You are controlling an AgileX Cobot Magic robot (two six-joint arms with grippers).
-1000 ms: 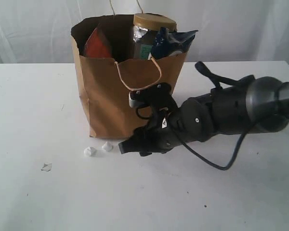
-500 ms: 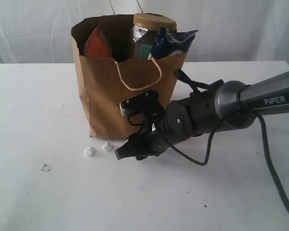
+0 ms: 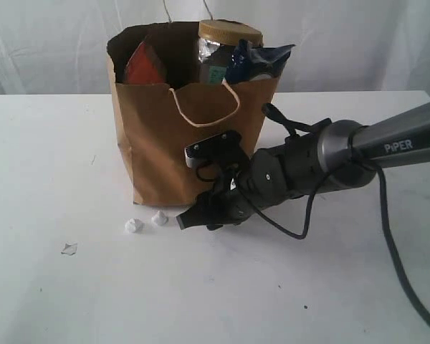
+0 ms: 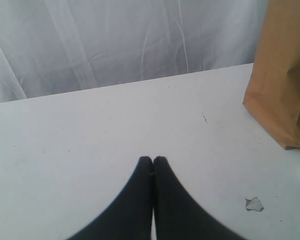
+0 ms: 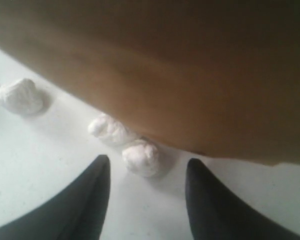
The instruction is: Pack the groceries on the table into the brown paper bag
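The brown paper bag [image 3: 165,136] stands upright on the white table [image 3: 50,158]. A gold-lidded jar [image 3: 230,33], a red packet and a dark blue packet [image 3: 261,60] stick out of its top. My right gripper [image 3: 188,219] hangs low at the bag's front foot, open and empty. In the right wrist view its fingers [image 5: 90,195] stand apart, with a white crumpled scrap [image 5: 141,157] just ahead, against the bag [image 5: 190,75]. My left gripper [image 4: 153,160] is shut on nothing, off to the side of the bag [image 4: 285,75].
Two more white scraps [image 5: 110,130] [image 5: 19,96] lie along the bag's foot; the exterior view shows them [image 3: 134,225] [image 3: 159,218] left of my right gripper. A flat pale scrap [image 3: 69,249] lies further left. A black cable [image 3: 387,236] trails from the right arm.
The right forearm has swung and rolled, and its wrist has come nearer the bag's front. The gripper tip stays low by the scraps. Bag and left gripper have not moved.
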